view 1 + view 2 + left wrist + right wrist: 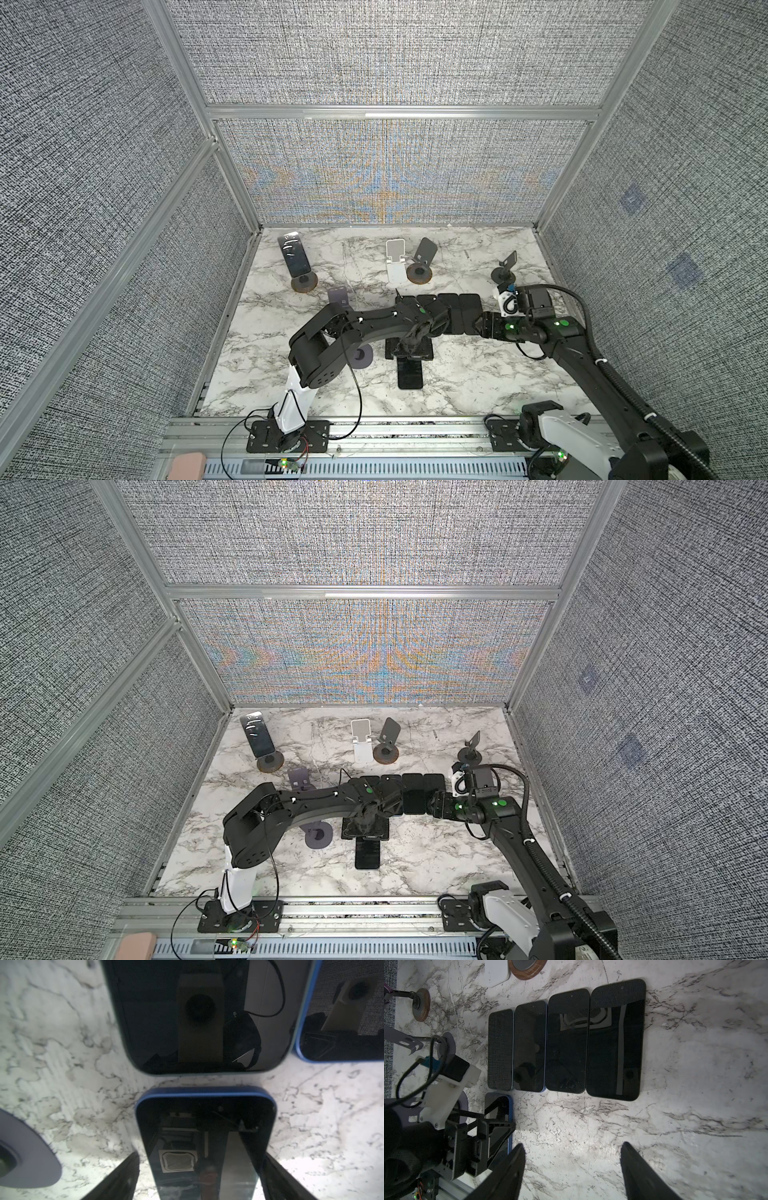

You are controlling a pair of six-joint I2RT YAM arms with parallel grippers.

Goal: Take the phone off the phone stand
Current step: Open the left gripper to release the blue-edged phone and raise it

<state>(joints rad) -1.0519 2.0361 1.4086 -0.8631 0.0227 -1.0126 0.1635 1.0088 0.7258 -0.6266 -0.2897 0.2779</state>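
Here, the left gripper (201,1154) is shown with jaws spread, the blue-edged phone (205,1122) lying flat on the marble table (62,1064) between them. The purple phone stand (25,1157) is seen just outside those jaws. The right gripper (573,1145) is held with jaws parted over the table, a row of four phones (566,1043) lying beyond their tips.

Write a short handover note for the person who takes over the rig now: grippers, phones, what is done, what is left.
Left gripper: open, jaws on either side of the blue-edged phone, which lies flat on the table; not gripped, it seems.
Right gripper: open, empty, over bare marble.
Done: four phones lie in a row, with the blue-edged one nearer the robot.
Left: one phone leans on its stand at the far left corner. The other stands look empty.
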